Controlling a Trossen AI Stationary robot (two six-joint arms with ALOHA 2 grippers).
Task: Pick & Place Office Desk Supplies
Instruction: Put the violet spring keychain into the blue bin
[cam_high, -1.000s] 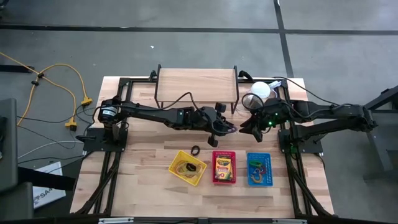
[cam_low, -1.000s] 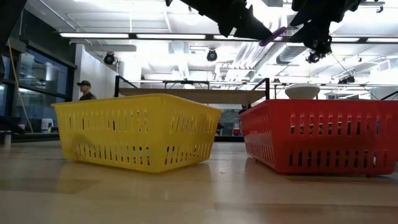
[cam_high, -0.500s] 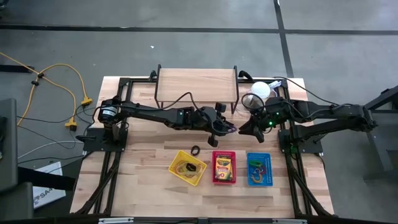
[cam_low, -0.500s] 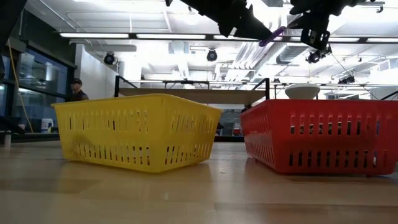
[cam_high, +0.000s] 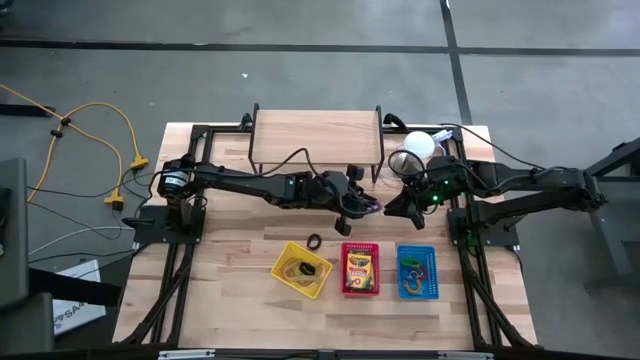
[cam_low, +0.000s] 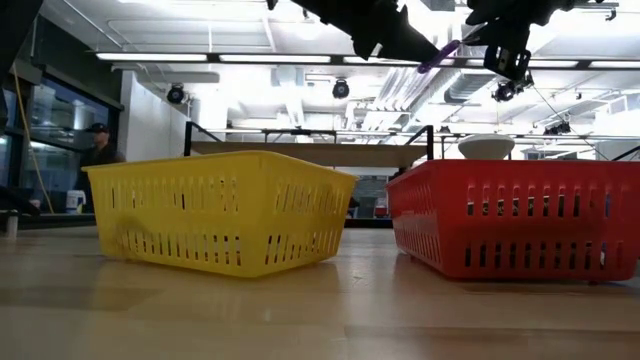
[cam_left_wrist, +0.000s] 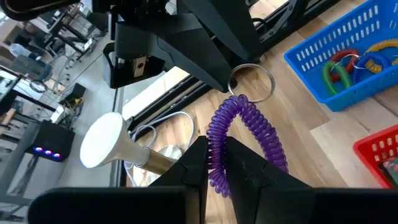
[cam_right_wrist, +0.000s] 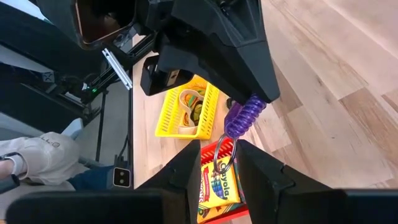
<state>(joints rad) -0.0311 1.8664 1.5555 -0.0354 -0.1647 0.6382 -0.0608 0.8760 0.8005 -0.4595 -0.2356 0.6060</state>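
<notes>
A person was seen standing in the room beyond the wooden bench. The left end effector was held above the middle of the bench, its fingers closed tightly on one end of a purple coiled plastic cord carrying a metal key ring. The cord stretched from it towards the right end effector, whose fingers stood on either side of the key ring, partly open; whether they gripped it could not be told. Below them, a yellow plastic basket of rubber bands, a red plastic basket with a crayon box and a blue plastic basket of coloured coiled cords were lined up along the bench's front. A small dark ring lay on the bench just behind the yellow basket.
</notes>
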